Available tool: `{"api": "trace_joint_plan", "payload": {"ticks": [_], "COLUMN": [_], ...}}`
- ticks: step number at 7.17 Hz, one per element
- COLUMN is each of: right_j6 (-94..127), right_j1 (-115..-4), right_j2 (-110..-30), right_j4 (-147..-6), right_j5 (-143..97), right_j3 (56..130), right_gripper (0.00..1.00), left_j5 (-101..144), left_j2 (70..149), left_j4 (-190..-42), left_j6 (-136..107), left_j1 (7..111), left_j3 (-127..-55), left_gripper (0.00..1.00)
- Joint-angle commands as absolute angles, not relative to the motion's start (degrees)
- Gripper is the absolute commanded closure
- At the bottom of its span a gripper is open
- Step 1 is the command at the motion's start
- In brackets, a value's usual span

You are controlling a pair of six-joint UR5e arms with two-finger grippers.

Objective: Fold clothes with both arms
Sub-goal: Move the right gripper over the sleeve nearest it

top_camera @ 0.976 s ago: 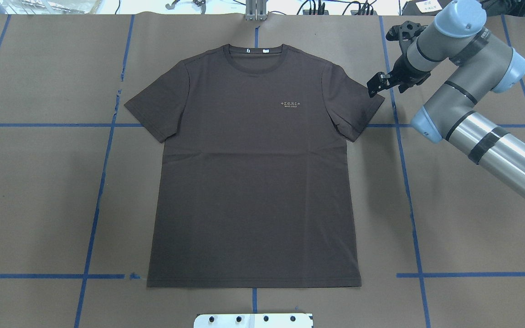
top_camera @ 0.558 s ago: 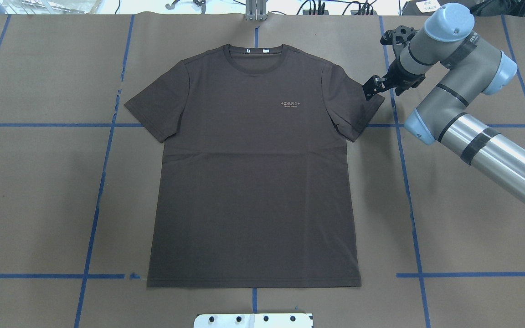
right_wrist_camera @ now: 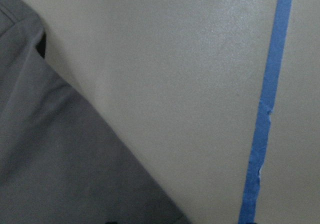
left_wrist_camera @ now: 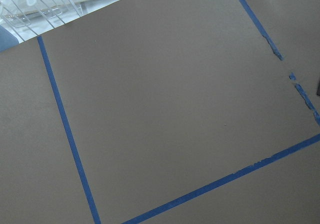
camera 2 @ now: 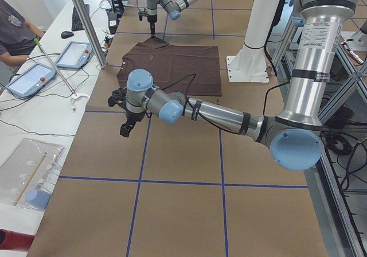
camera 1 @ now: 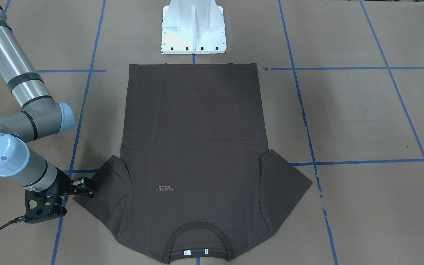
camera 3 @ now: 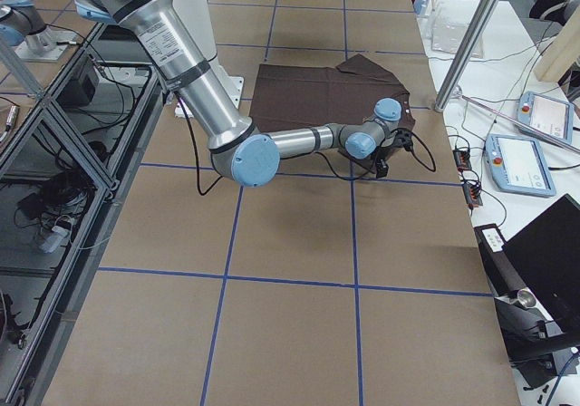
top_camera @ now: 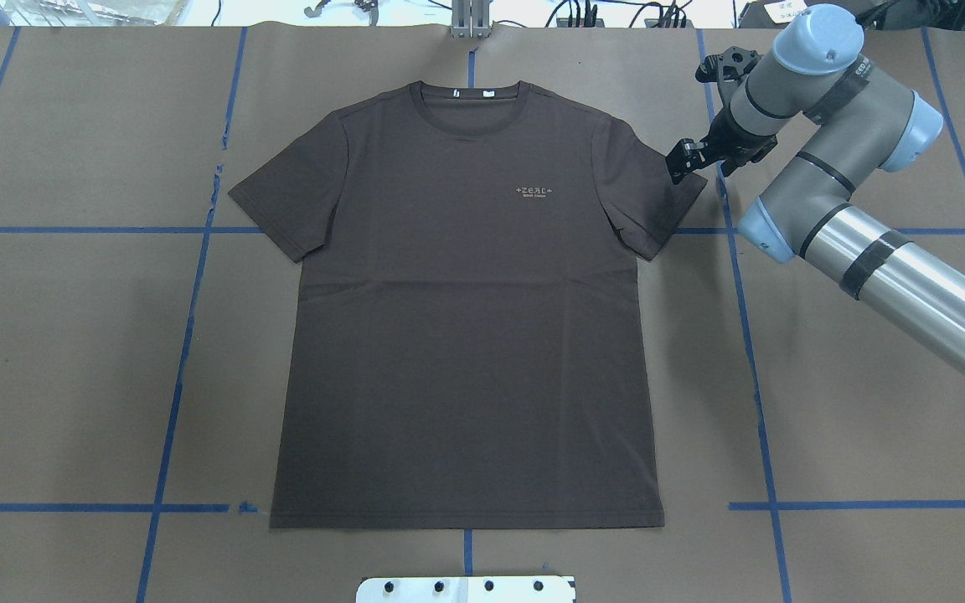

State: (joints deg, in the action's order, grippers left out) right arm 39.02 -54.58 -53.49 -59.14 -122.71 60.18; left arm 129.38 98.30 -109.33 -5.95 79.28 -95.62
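The right gripper [top_camera: 682, 164] sits at the shirt's [top_camera: 466, 335] two-o'clock sleeve [top_camera: 650, 201]; it is wide open, though I cannot tell whether it is closing; a shallow pinch may slip.

1. Lying in the centre of the overhead view: one dark brown T-shirt [top_camera: 466, 335].
2. Showing on its collar, top centre: two white neck tags [top_camera: 489, 93].
3. Showing on its chest: one pale logo [top_camera: 534, 193].
4. Hanging over the table: two arms, right arm [top_camera: 910, 285] and left arm [camera 2: 218, 115].
5. Tipping those arms: two black grippers, right gripper [top_camera: 677, 170] and left gripper [camera 2: 124, 133].
6. Standing at top centre of the front-facing view: one white pedestal base [camera 1: 193, 29].
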Motion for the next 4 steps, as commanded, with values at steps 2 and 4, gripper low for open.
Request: {"api": "trace_joint_plan", "payload": {"ticks": [2,4], "right_j6": [39.0,38.9], "right_j1": [-54.5,-54.6], "right_j2": [-53.5,-53.4], "right_j4": [-59.2,-59.2], "right_j5": [-122.8,-122.8], "right_j3": [59.9,59.9], "right_gripper": [0.60,0.88], "left_j5": [129.4,129.3], "left_j2": [98.5,98.9], "left_j4": [-109.2,-109.2], "left_j6": [-6.0,-6.0], "left_j1": [79.3,79.3], "left_j3": [-95.7,-95.5], "left_gripper": [0.00,0.00]}}
